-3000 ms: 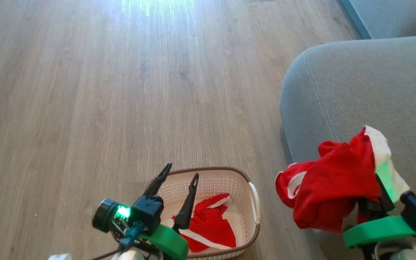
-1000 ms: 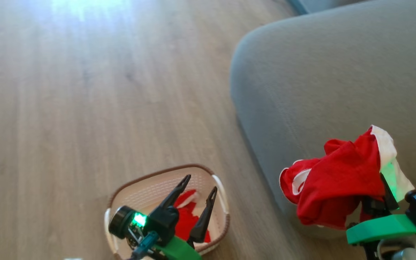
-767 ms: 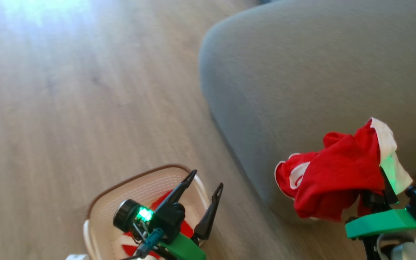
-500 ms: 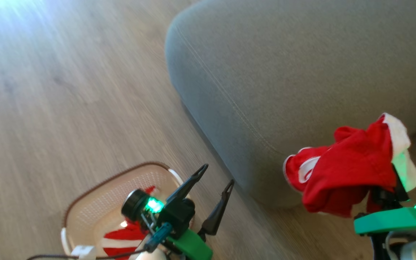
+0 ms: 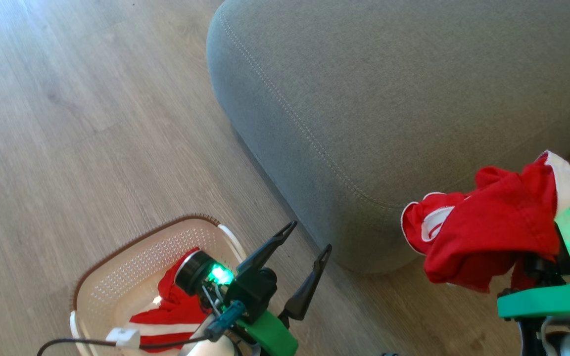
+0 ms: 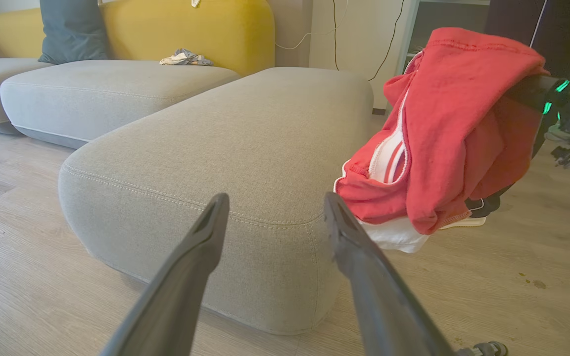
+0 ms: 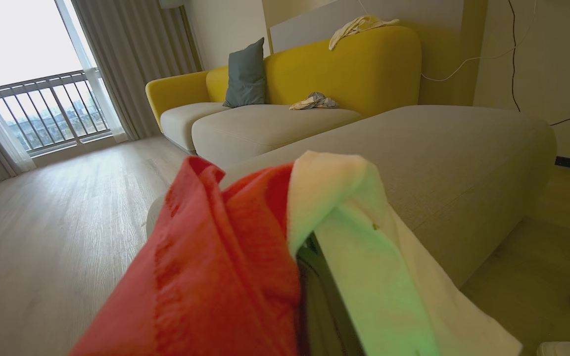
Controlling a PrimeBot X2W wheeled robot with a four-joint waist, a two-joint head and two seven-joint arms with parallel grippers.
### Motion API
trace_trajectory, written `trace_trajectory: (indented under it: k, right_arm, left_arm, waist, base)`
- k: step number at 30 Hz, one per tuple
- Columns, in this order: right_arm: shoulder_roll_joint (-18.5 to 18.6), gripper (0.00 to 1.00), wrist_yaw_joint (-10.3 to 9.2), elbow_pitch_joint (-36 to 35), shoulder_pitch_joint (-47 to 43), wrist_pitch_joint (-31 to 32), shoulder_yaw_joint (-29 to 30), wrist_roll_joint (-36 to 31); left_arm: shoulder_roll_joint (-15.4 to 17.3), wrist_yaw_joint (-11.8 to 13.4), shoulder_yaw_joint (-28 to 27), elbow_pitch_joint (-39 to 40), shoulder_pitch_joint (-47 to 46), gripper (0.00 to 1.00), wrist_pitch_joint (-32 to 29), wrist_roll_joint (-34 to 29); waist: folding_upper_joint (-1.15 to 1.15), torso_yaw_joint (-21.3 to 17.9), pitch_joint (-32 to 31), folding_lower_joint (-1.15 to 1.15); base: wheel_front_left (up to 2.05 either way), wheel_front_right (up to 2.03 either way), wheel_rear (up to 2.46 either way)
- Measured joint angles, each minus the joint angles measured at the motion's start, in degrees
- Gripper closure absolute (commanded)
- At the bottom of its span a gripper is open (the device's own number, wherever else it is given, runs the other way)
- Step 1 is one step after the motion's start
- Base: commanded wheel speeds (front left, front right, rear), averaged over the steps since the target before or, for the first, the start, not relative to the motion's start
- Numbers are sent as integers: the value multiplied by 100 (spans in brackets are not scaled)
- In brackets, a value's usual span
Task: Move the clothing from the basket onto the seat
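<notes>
While right fingers (image 5: 562, 249) pinch red garment (image 5: 493, 237) beside seat (image 5: 389, 99) edge | left fingers (image 5: 309, 289) wide near basket (image 5: 131, 237) rim

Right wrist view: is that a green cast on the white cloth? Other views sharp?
Right wrist view: the held garment is close and soft-edged, green glow on its white panel; window overexposed. Head view: sharp, floor glare top left. Left wrist view: sharp.

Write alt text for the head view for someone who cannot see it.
The right hand holds a bunched red-and-white garment raised beside the grey seat, not resting on it. At lower left, the open left hand hovers by the cream basket on the wood floor; another red garment lies inside.
</notes>
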State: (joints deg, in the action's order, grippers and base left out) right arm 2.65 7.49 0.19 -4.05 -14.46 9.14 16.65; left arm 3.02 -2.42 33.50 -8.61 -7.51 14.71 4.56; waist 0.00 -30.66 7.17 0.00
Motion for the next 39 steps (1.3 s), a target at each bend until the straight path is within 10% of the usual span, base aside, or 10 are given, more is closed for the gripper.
trace_trajectory:
  k: [19, 39]
  right_arm:
    - [32, 100, 0, -119, 1533, 0, 349, 335]
    - [2046, 100, 0, 1961, 5640, -25, 878, 1044]
  left_arm:
    - [80, -24, -151, 32, -6, 0, 0, -291]
    - [454, -202, 38, 254, -940, 0, 0, -481]
  waist:
    - [0, 12, 415, 0]
    - [0, 797, 2147, 1]
  base:
    - [0, 0, 0]
    - [0, 0, 0]
